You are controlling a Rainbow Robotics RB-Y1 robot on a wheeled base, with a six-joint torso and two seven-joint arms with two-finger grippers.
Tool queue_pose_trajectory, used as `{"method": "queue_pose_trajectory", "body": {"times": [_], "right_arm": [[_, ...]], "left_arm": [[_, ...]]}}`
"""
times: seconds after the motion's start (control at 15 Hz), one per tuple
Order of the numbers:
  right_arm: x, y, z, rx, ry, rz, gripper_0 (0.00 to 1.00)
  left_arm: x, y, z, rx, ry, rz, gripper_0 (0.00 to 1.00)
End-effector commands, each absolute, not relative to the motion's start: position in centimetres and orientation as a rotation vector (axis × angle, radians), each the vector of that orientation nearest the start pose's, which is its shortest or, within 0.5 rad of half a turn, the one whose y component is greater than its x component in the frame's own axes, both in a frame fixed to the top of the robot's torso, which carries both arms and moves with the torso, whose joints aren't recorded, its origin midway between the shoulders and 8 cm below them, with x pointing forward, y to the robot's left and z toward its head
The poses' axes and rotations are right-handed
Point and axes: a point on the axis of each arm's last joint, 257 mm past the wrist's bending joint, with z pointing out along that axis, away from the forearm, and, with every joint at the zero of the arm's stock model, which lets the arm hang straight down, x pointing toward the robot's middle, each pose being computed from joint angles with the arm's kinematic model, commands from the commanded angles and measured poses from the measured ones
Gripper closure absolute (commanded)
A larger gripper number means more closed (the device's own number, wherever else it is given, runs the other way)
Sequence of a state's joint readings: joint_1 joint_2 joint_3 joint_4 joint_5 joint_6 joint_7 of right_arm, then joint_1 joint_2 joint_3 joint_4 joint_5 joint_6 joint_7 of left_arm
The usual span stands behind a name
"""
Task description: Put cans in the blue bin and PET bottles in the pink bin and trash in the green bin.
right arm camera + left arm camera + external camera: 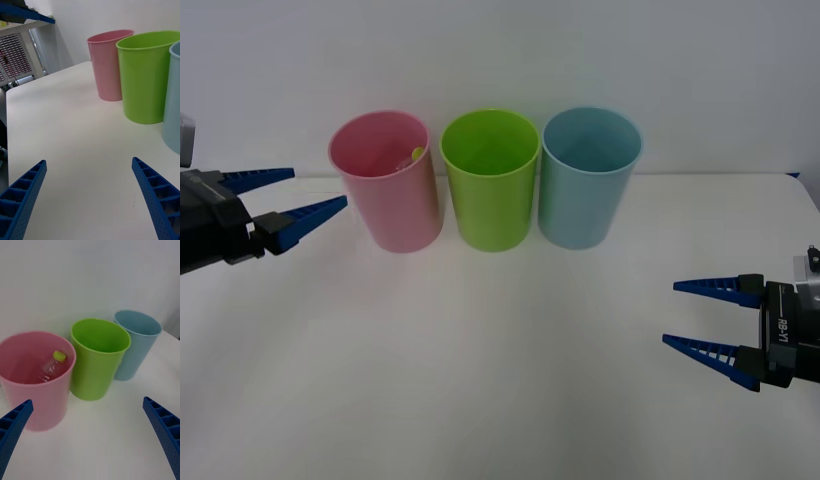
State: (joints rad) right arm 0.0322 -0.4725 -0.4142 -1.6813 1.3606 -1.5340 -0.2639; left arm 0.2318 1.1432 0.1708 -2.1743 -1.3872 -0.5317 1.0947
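Bottle (52, 367) sits inside pink bin (387, 180), cap up; left end effector (285, 200) just left of it and right end effector (710, 320) near right both wide open, empty, so pull back level, clear of rims.

Inside the pink bin (385, 180) I see only the cap and upper part of the PET bottle (51, 366); the bin wall hides its lower part. In the right wrist view the blue bin (173, 97) is cut off by the picture's edge. I cannot see down to the bottoms of the green bin (490, 178) and the blue bin.
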Motion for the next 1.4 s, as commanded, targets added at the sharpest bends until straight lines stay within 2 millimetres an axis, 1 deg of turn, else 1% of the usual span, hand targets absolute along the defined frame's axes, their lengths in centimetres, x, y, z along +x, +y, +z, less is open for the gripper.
{"method": "queue_pose_trajectory", "body": {"times": [0.07, 0.13, 0.27, 0.4, 0.53, 0.67, 0.8, 0.93, 1.07, 1.13, 1.2, 1.4], "right_arm": [[36.1, -22.6, -18.2, -1.016, 1.577, 0.795, 0.22], [36.1, -22.6, -18.2, -1.016, 1.577, 0.795, 0.22], [36.1, -22.6, -18.2, -1.016, 1.577, 0.795, 0.22], [36.1, -22.6, -18.2, -1.016, 1.577, 0.795, 0.22], [36.1, -22.6, -18.2, -1.016, 1.577, 0.795, 0.22], [36.1, -22.6, -18.2, -1.016, 1.577, 0.795, 0.22], [36.1, -22.6, -18.2, -1.016, 1.577, 0.795, 0.22], [36.1, -22.6, -18.2, -1.016, 1.577, 0.795, 0.22], [36.1, -22.6, -18.2, -1.016, 1.577, 0.795, 0.22], [36.1, -22.6, -18.2, -1.016, 1.577, 0.795, 0.23], [36.1, -22.6, -18.2, -1.016, 1.577, 0.795, 0.22], [36.1, -22.6, -18.2, -1.016, 1.577, 0.795, 0.22]], "left_arm": [[39.2, 24.4, -8.7, 0.535, 1.861, -0.611, 0.00], [38.6, 24.4, -9.1, 0.542, 1.870, -0.616, 0.00], [38.0, 25.4, -10.4, 0.590, 1.875, -0.542, 0.00], [37.1, 26.0, -11.8, 0.622, 1.888, -0.507, 0.00], [35.8, 26.4, -13.5, 0.647, 1.910, -0.487, 0.00], [34.5, 26.2, -14.8, 0.640, 1.937, -0.510, 0.00], [33.2, 27.1, -15.7, 0.657, 1.969, -0.498, 0.00], [32.1, 28.1, -17.2, 0.669, 2.010, -0.466, 0.00], [31.6, 28.7, -18.5, 0.667, 2.009, -0.423, 0.00], [31.4, 28.5, -19.3, 0.654, 2.013, -0.418, 0.00], [31.3, 28.1, -19.6, 0.641, 2.004, -0.427, 0.00], [31.5, 28.0, -19.5, 0.663, 1.983, -0.407, 0.00]]}}
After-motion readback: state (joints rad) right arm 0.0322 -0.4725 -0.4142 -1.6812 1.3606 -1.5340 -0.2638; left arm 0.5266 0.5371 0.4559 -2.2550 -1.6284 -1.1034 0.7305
